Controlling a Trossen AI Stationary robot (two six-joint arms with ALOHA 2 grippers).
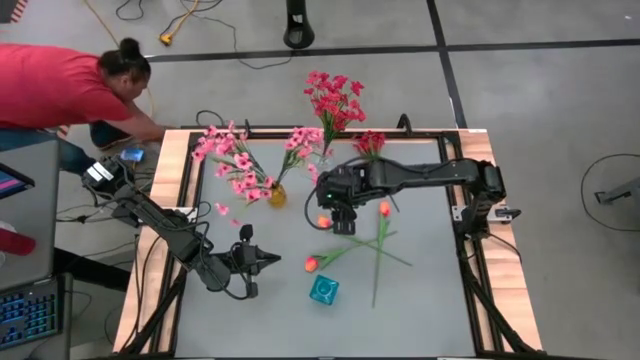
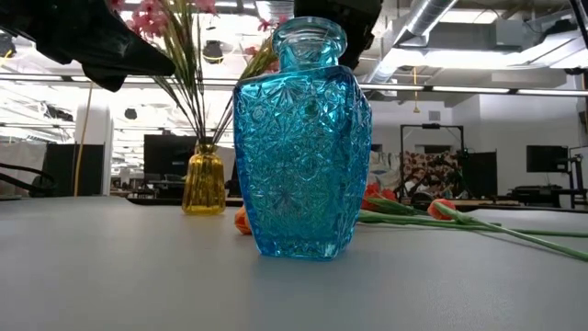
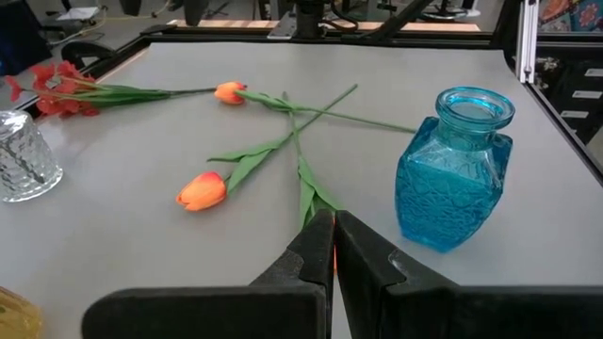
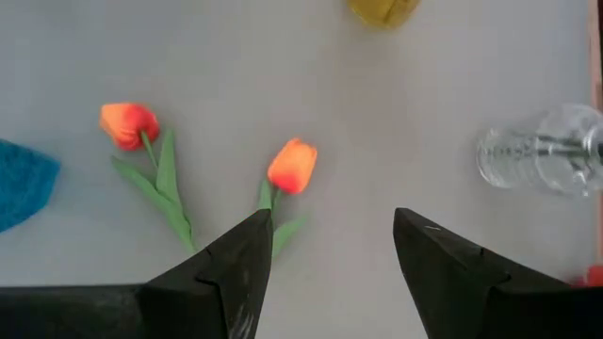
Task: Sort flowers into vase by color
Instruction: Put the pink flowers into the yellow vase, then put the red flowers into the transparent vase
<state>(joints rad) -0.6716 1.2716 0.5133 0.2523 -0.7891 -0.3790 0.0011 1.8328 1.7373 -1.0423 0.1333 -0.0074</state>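
Beside the blue glass vase [image 1: 323, 291], toward the left edge of the table [image 1: 430, 320], the left gripper [image 1: 272, 262] is hanging with its fingers pressed together and nothing between them. Beyond the blue glass vase, toward the far side, three orange tulips are lying on the grey top with their green stems crossing: one bud [image 1: 311, 264] is sitting just past the vase, a second [image 1: 385, 209] farther off toward the right, and a third [image 1: 324, 221] directly under the right gripper [image 1: 343, 222]. That gripper is hovering over the third bud with its jaws about half open and empty, the bud showing just ahead of its finger [image 4: 236, 273]. Farther from the blue glass vase, a yellow vase [image 1: 277, 196] is holding pink blossoms [image 1: 232, 160], and a clear vase [image 1: 325, 157] is holding dark-red blossoms [image 1: 333, 97]. A loose red spray [image 1: 370, 143] is lying near the far edge. A person [image 1: 60, 95] is bending beyond the table's far left corner.
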